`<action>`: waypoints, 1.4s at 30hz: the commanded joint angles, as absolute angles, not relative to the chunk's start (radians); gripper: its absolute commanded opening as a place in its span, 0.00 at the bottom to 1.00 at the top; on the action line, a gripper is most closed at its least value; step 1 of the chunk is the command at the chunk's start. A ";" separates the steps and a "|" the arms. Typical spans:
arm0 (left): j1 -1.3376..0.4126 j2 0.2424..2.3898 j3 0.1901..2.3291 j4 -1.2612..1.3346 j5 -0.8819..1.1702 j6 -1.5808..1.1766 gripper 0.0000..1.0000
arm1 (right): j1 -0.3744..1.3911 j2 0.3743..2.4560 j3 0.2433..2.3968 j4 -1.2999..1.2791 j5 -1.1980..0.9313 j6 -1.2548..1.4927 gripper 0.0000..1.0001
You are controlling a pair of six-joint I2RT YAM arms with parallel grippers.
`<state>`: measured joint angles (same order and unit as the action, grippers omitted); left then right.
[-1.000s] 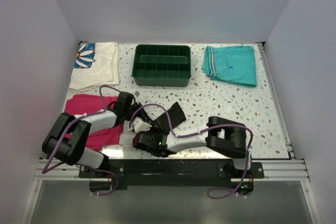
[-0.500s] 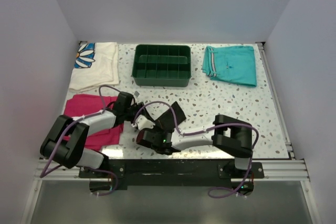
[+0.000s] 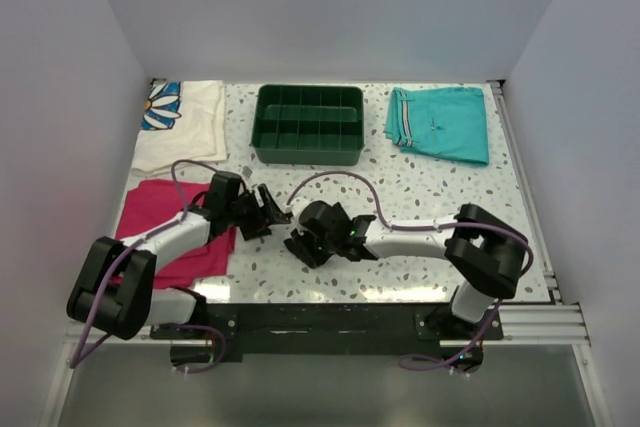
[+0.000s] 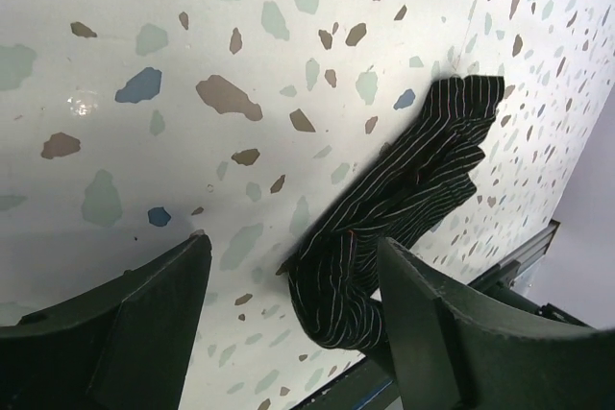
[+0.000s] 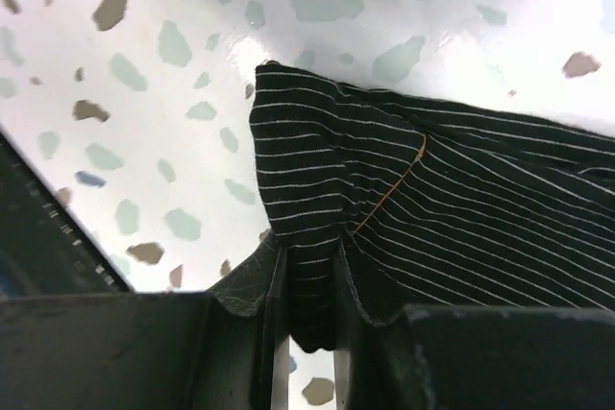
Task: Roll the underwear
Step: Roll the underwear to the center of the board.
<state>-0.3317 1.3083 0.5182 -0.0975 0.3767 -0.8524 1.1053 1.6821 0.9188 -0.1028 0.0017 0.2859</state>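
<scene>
Honestly, the underwear (image 4: 413, 170) was hard to pick out from overhead, mostly buried under the right end effector (image 5: 307, 280), which was clamped on a bunched fold. It lay crumpled on the tabletop (image 4: 192, 26). The left end effector (image 4: 291, 249) hung beside it, fingers wide apart, gripping nothing.

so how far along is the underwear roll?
Done: nothing that shows; the underwear lies loosely bunched, no tidy roll. In hand: the right end effector pinches one edge of it; the left end effector is open and empty. Left: probably flatten it, then do the whole roll.
</scene>
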 commanded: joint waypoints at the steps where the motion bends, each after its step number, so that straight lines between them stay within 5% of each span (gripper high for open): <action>1: -0.316 1.284 0.546 -0.092 0.380 -0.834 0.75 | 1.019 1.625 0.812 0.027 -0.259 0.406 0.00; 17: -0.365 1.255 0.488 0.094 0.485 -0.789 0.75 | 0.838 1.638 0.588 0.305 -0.431 0.716 0.00; 42: -0.505 1.233 0.261 0.374 0.450 -0.879 0.75 | 0.792 1.690 0.589 0.071 -0.284 0.842 0.00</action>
<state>-0.4950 1.2289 0.2970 0.2356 0.4648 -0.8299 0.8066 1.6379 0.6151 0.2619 -0.4149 0.8539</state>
